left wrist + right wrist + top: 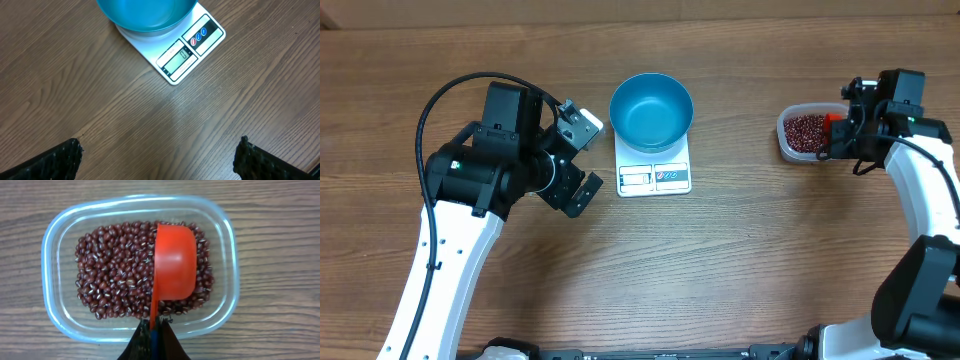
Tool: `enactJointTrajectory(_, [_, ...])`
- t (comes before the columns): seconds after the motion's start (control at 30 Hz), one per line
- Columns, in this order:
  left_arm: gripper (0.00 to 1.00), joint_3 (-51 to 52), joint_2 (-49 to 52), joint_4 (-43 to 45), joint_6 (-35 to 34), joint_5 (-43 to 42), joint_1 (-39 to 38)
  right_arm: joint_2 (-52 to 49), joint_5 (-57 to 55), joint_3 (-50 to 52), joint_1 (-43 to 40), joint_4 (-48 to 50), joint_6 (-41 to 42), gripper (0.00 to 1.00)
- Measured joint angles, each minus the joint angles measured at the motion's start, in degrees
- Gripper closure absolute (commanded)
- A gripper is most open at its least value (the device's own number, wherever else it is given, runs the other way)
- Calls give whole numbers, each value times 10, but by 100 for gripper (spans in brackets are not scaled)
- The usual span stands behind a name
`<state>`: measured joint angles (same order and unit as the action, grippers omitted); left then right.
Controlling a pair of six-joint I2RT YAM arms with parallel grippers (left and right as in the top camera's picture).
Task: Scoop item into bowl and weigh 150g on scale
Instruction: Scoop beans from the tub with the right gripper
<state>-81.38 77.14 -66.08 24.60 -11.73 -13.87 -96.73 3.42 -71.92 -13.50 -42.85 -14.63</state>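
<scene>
Many beans [115, 275] lie just ahead of the right pincer [154, 330], clamped on a red scoop [175, 262].

we see a white scale [654, 178] with one red and two blue buttons [198, 35] and a grey display [181, 56]. the bowl [651, 110] on it is bright blue. right of the scale, dark red-brown beans [115, 280] with pale flecks, a clear tub [48, 255], an orange-red scoop [174, 262]. the table [740, 260] shows brown wood grain.
</scene>
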Motion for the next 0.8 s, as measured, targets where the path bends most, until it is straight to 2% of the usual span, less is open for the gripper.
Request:
enactJointTrajectory(0.27, [1,0,0,0,-3,0,0,-1,62,0,0,-13,-2,96])
enactJointTrajectory(0.47, [0,0,0,2,-33,0,0,-1,97,0,0,-31,5,96])
enactJointTrajectory(0.8, [0,0,0,52,-61,-26,0,-1,136,0,0,-36,50,96])
